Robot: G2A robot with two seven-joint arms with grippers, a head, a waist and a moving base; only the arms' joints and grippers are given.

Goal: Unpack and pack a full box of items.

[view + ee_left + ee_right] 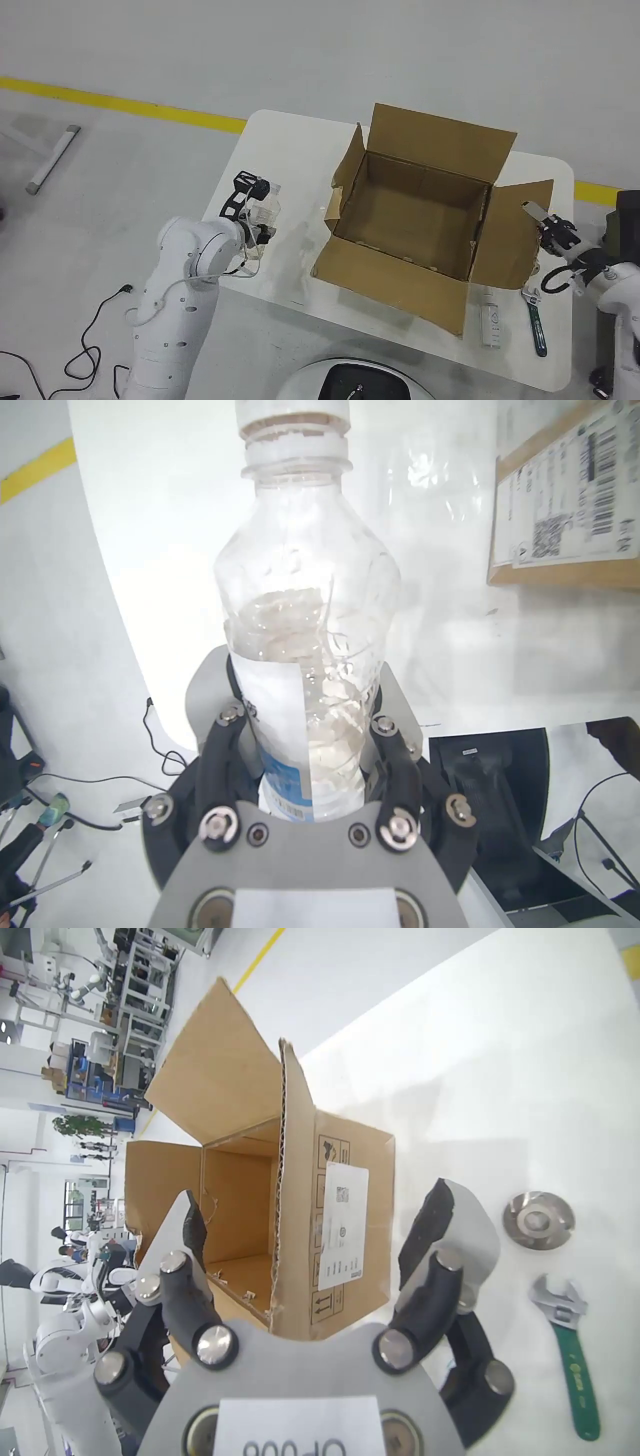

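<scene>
An open cardboard box (pixel 420 225) stands in the middle of the white table (pixel 290 150), flaps up and its inside bare. My left gripper (pixel 262 215) is at the table's left side, shut on a clear plastic bottle (pixel 305 610) with a white cap and a blue-and-white label. My right gripper (pixel 320 1223) is open at the box's right flap (pixel 292 1168), one finger on each side of the flap's edge. A green-handled wrench (pixel 570 1353) and a round metal disc (pixel 538 1219) lie on the table beside it.
A white oblong item (pixel 490 318) lies near the table's front right, next to the wrench (pixel 535 318). The box's side carries a shipping label (pixel 345 1228). A yellow floor line (pixel 120 103) runs behind the table. Cables trail on the floor at the left.
</scene>
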